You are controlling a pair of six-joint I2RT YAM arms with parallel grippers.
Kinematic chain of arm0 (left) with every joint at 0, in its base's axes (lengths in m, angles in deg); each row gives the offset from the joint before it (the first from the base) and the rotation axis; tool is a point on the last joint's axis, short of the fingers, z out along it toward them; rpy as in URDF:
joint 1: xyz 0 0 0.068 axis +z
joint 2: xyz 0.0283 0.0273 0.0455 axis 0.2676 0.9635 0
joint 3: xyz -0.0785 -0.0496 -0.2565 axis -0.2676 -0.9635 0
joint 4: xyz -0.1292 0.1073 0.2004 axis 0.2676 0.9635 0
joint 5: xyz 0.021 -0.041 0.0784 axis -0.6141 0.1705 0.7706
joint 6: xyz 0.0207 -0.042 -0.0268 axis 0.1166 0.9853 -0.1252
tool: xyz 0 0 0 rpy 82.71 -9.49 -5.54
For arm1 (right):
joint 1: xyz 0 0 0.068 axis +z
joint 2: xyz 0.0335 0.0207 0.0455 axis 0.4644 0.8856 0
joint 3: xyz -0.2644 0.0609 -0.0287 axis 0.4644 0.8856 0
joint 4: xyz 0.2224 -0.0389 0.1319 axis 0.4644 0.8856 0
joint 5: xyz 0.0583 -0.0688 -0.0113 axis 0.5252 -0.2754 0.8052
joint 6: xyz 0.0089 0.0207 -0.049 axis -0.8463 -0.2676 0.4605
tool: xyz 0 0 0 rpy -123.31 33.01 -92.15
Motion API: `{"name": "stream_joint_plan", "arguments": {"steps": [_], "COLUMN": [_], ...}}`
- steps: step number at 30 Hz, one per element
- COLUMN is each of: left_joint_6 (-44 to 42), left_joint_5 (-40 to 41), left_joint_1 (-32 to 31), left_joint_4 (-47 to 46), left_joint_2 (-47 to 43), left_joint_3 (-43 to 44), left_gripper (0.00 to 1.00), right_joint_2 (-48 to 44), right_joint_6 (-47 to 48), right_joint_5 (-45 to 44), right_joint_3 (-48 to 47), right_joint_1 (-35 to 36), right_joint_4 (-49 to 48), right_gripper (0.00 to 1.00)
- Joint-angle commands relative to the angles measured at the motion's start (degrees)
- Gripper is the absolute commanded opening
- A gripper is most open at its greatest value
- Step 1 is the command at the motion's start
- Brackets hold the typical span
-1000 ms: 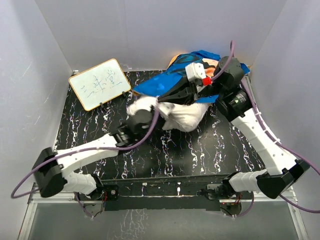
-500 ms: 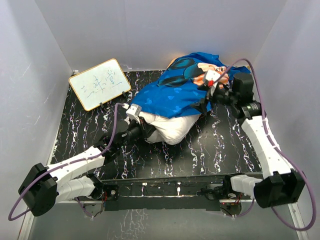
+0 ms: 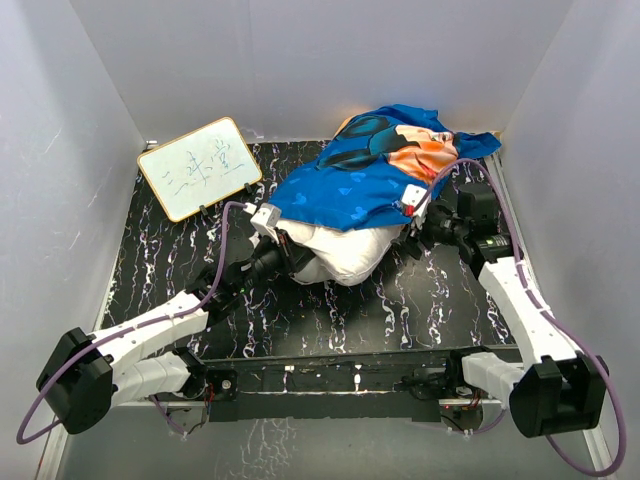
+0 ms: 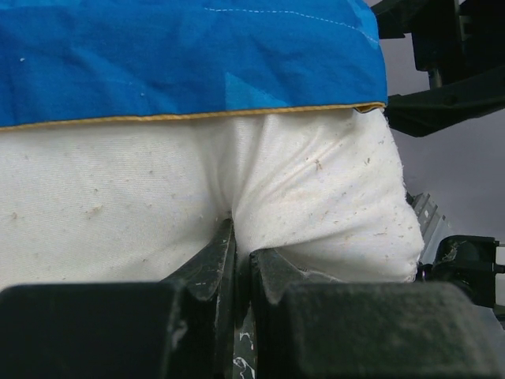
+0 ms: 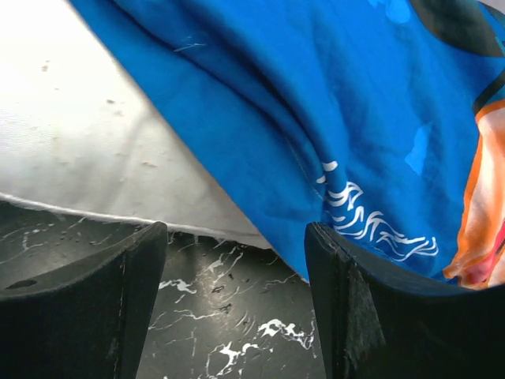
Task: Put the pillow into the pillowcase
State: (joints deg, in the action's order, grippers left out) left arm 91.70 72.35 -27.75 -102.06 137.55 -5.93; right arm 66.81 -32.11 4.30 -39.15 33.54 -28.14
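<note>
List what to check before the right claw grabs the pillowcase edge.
1. The left claw is shut on the pillow: ok.
2. The right claw is open and empty: ok.
3. Hem of the pillowcase sits inside the right claw's opening: cannot tell.
4. The pillow is fully inside the pillowcase: not ok, its near end is bare.
5. The whiteboard is clear of both arms: ok.

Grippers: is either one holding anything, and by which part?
Left gripper pinches a fold at the uncovered end of the plump white fabric pillow; right gripper open, holding nothing.
</note>
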Motion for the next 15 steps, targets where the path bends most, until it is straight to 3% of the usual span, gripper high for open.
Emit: {"name": "stream_joint_plan", "arguments": {"steps": [1, 6, 11, 12, 14, 15], "left_joint_6": [2.5, 3.3, 4.1, 4.0, 3.8, 3.6], "left_joint_5": [-2.3, -2.9, -2.9, -2.9, -2.9, -2.9], "left_joint_1": [0.1, 0.1, 0.1, 0.1, 0.1, 0.1], "left_joint_4": [-4.6, -5.1, -6.2, -6.3, -6.0, -5.7], "left_joint_2": [-2.8, -2.3, -2.3, -2.4, -2.3, -2.3], "left_joint_3": [3.2, 3.8, 3.8, 3.9, 4.5, 4.8], "left_gripper": [0.00, 0.00, 0.00, 0.00, 0.00, 0.00], "right_joint_2": [1.7, 4.6, 7.3, 7.8, 8.7, 9.0], "right_joint_6": [0.0, -1.3, -2.0, -2.4, -3.4, -4.0], "right_joint_5": [-1.1, -4.8, -5.2, -5.1, -4.7, -4.5], "right_joint_3": [0.1, 0.0, -1.5, -1.8, -3.5, -4.9], "right_joint_1": [0.1, 2.2, 3.0, 3.2, 3.2, 3.2], "right_joint_4": [-10.3, -15.9, -17.7, -17.9, -17.1, -16.0], "right_gripper": [0.71, 0.62, 0.60, 0.51, 0.20, 0.10]}}
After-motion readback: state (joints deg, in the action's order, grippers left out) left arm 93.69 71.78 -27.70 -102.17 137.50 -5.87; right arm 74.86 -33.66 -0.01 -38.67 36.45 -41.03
